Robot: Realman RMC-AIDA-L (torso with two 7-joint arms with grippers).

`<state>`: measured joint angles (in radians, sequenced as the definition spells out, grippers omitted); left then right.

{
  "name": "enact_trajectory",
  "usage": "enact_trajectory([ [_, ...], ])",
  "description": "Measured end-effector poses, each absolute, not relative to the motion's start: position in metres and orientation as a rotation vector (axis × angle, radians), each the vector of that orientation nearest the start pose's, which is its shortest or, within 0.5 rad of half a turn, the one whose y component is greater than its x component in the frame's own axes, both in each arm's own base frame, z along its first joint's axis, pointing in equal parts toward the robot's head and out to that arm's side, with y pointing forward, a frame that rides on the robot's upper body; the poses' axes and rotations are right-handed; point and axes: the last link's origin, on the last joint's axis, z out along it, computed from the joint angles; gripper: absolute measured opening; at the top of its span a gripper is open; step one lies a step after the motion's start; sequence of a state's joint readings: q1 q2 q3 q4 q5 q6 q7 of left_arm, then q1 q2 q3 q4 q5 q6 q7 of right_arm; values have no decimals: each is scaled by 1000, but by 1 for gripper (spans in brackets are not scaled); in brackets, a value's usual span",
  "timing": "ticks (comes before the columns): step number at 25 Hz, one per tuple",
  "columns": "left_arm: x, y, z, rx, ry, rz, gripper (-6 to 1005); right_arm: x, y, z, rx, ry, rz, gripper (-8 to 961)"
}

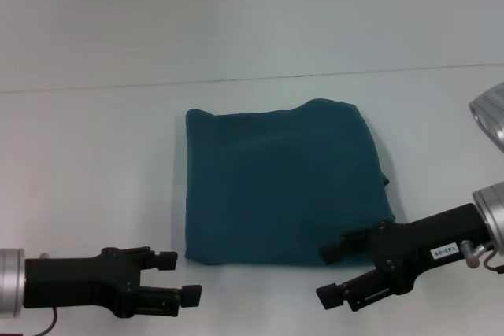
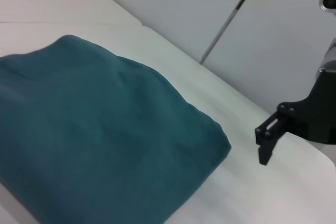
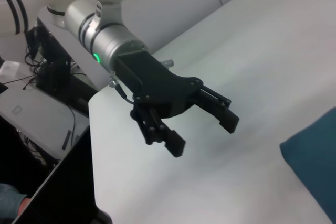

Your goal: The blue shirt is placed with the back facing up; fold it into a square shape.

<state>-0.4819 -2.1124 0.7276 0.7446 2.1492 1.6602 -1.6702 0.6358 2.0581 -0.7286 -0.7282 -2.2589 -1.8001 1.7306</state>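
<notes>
1. The shirt lies on the white bench in front of the robot, about midway between the two arms, already folded into a compact, nearly square pad with its plain side up; no lettering shows
2. The left end effector hangs low near the bench's near edge, just off the pad's near left corner, fingers spread and holding nothing; the right wrist view shows the gap between them plainly
3. The right end effector sits at the pad's near right corner, also spread and empty; its upper finger overlaps the cloth edge in the head view, but whether it touches I cannot tell
4. Judged from this, the folding looks essentially done and the step in hand is letting go and clearing away; to do it well, keep both sets of fingers spread and draw straight back towards the robot so nothing drags a layer
5. The far right corner bulges and a small bit of fabric pokes out on the right side, so a light tuck there would square it
6. The pad has no strong long axis: slightly wider across than deep, edges roughly parallel to the bench's front
</notes>
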Motion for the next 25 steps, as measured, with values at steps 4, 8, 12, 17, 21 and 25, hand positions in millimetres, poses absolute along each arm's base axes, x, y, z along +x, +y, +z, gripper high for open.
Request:
enact_trajectory([
  [4, -264, 301, -17, -2872, -1016, -558, 926, 240, 318, 1, -3066, 902, 423, 946],
  [8, -262, 301, -19, -2889, -1023, -547, 926, 237, 321, -9, -3060, 805, 433, 946],
  [12, -261, 302, -18, -2881, -1041, -551, 926, 236, 321, -18, -3076, 728, 427, 945],
  [17, -263, 303, -16, -2866, -1079, -552, 926, 239, 320, -21, -3078, 642, 439, 945],
  [21, -262, 303, -15, -2868, -1075, -554, 926, 237, 321, -20, -3070, 597, 466, 945],
  [25, -260, 302, -18, -2882, -1075, -547, 926, 236, 324, -20, -3055, 554, 486, 945],
])
